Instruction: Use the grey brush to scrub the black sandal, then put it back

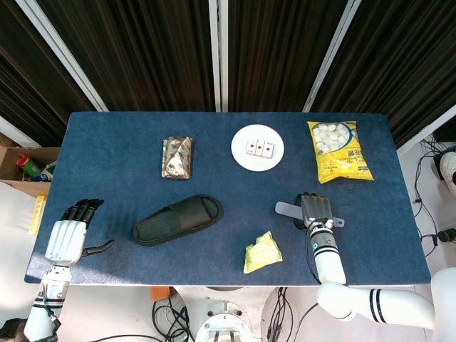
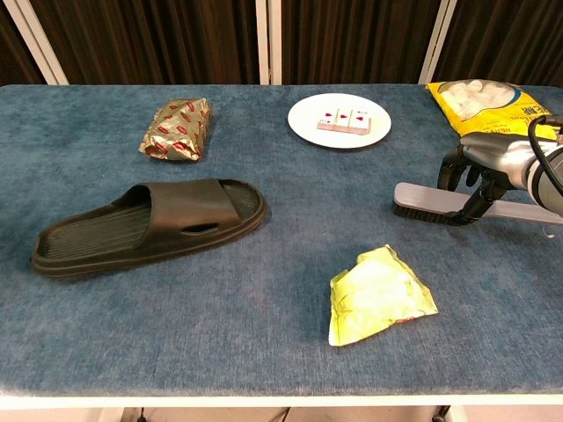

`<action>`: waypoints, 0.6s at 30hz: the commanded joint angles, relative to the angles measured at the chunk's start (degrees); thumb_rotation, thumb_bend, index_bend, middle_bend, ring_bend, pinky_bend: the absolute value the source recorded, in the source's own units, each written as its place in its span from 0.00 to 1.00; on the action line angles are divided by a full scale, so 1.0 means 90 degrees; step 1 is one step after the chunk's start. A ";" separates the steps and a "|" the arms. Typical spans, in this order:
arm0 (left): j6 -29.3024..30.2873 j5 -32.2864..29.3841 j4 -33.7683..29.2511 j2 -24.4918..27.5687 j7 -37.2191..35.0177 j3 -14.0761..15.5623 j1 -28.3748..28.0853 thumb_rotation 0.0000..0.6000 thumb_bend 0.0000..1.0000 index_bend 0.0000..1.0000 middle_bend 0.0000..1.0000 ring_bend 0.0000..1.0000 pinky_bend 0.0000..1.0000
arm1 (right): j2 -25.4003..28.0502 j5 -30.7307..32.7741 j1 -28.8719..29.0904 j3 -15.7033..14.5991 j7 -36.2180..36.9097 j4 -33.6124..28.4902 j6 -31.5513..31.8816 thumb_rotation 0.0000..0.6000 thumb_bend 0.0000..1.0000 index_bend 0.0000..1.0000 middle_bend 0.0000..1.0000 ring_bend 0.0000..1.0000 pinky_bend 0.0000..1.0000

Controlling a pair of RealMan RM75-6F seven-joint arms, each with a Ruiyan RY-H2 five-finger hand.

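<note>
Your right hand [image 2: 482, 172] wraps its fingers [image 2: 476, 200] around the grey brush [image 2: 431, 202] on the table [image 2: 264, 343] at the right of the frame. The black sandal [image 2: 149, 224] lies left of centre, well apart. Your left hand [image 1: 68, 231] rests at lower left, fingers spread and holding nothing.

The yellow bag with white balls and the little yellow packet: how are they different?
The yellow bag with white balls lies flat and smooth at the far right of the table; the little yellow packet is crumpled, near the front edge. The bag is clearly bigger than the packet. The bag has a clear window showing white pieces; the packet's contents cannot be seen. Both are yellow and untouched by either hand.
</note>
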 commanded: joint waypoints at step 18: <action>-0.0029 -0.0012 0.0003 0.0008 -0.0022 0.0001 -0.0005 0.75 0.09 0.17 0.17 0.15 0.25 | -0.0094 0.0009 0.0068 -0.0015 -0.0111 0.0065 0.0019 1.00 0.31 0.43 0.32 0.24 0.38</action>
